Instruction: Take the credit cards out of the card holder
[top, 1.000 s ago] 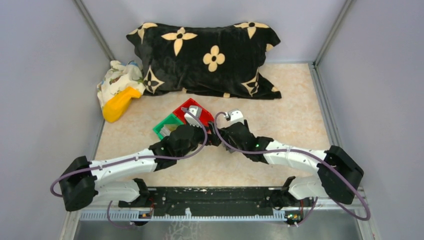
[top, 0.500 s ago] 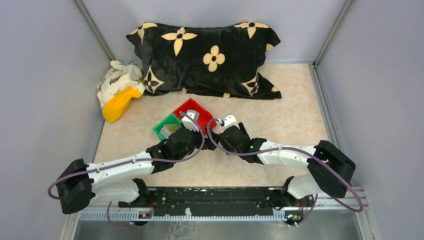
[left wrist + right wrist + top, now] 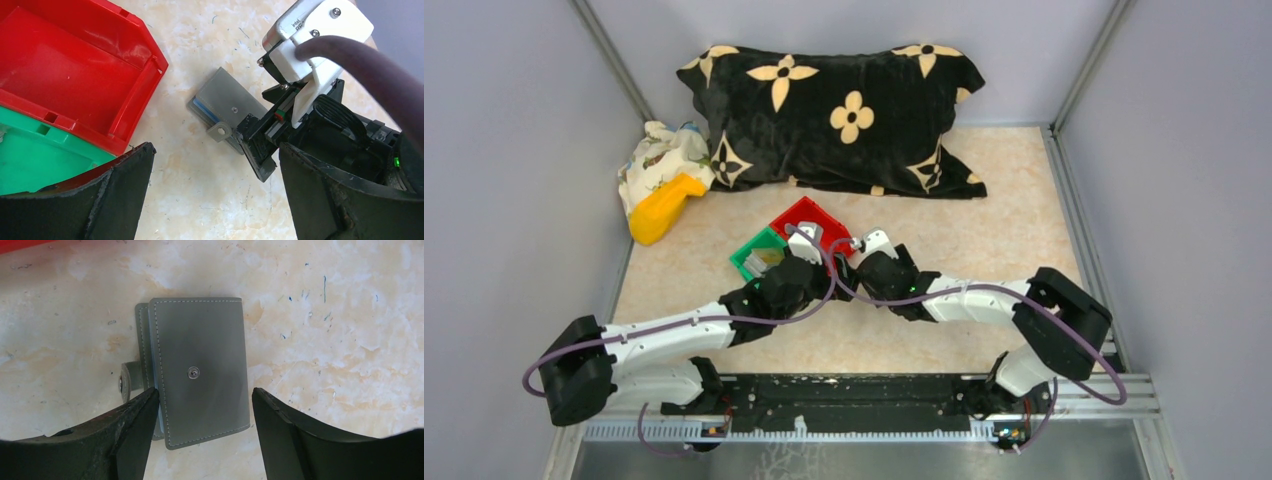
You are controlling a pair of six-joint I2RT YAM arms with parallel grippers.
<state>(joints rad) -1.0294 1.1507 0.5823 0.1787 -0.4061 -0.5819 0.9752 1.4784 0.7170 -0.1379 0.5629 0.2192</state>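
On the pale marbled table (image 3: 1024, 200), the right gripper (image 3: 204, 395) has come down — jaws now spread astride the folded card holder (image 3: 200, 360); the left gripper (image 3: 215, 150) hovers open, empty. A grasp seems close.

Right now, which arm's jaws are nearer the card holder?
Right. The right jaws stand open astride one end of the holder; the left jaws hang back, open, with table showing between them and it.

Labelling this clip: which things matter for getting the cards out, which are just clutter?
Job: card holder; right gripper straddling it; left gripper, open, nearby.
Lying about: red bin; green bin; flowered pillow; patterned cloth; yellow object.
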